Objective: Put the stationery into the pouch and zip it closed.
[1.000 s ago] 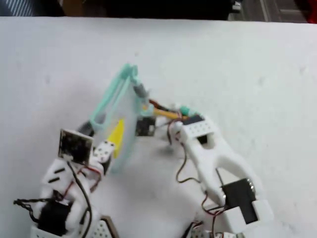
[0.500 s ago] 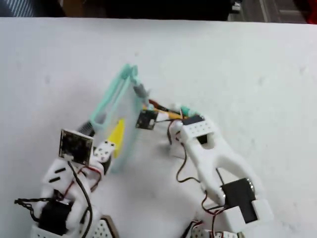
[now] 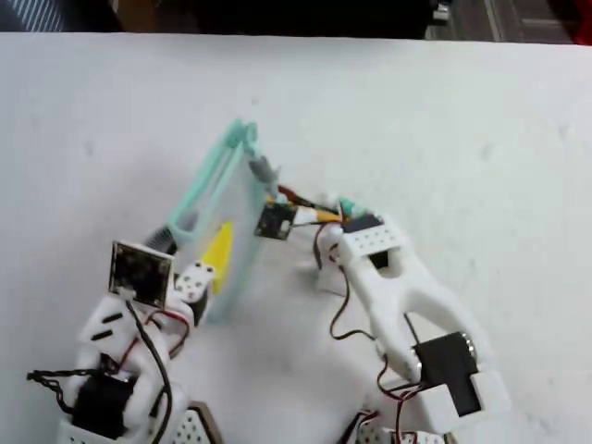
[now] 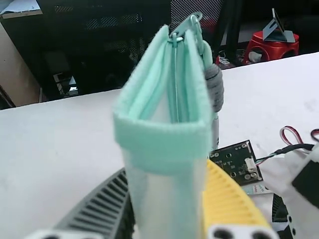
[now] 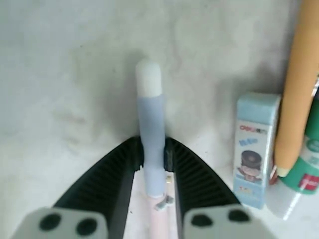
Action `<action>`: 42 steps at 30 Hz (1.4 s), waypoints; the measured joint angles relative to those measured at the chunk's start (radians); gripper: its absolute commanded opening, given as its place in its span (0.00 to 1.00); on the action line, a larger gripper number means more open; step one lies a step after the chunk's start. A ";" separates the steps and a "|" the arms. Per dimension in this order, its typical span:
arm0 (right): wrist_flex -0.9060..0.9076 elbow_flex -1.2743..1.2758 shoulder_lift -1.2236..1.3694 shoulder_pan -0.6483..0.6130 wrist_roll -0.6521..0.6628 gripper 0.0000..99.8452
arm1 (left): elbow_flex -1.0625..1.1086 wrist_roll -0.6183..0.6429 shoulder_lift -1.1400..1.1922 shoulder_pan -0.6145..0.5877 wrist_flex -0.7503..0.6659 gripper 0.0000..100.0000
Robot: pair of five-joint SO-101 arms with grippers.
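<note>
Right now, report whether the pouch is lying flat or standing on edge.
Standing on edge: the pouch is clamped in the left gripper, its zipper edge facing up.

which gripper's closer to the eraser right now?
Right. The right gripper, shut on the pen, is just beside the eraser, not touching it. The left gripper is farther off, clamped on one end of the pouch.

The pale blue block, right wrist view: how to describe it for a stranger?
On the white table, beside the right gripper holding a pen, lies a small block. Unlike the round orange stick beside it, it is boxy and pale blue.
</note>
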 measured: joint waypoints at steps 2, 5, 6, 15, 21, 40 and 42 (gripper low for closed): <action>0.000 0.000 0.000 0.000 0.000 0.02 | 0.000 0.031 0.000 -0.003 0.000 0.24; 0.000 0.000 0.000 0.000 0.000 0.02 | 0.000 0.043 0.000 -0.003 0.000 0.24; 0.000 0.000 0.000 0.000 0.000 0.02 | 0.000 0.043 0.000 -0.003 0.000 0.24; -0.003 0.006 0.000 0.000 0.000 0.02 | 0.000 0.046 0.000 -0.003 0.000 0.24; -0.003 0.006 0.000 0.000 0.000 0.02 | 0.000 0.046 0.000 -0.003 0.000 0.24; 0.043 0.071 -0.149 0.064 -0.124 0.02 | 0.000 0.049 0.000 -0.003 0.000 0.24; 0.037 0.117 -0.229 0.071 -0.146 0.02 | 0.000 0.049 0.000 -0.003 0.000 0.24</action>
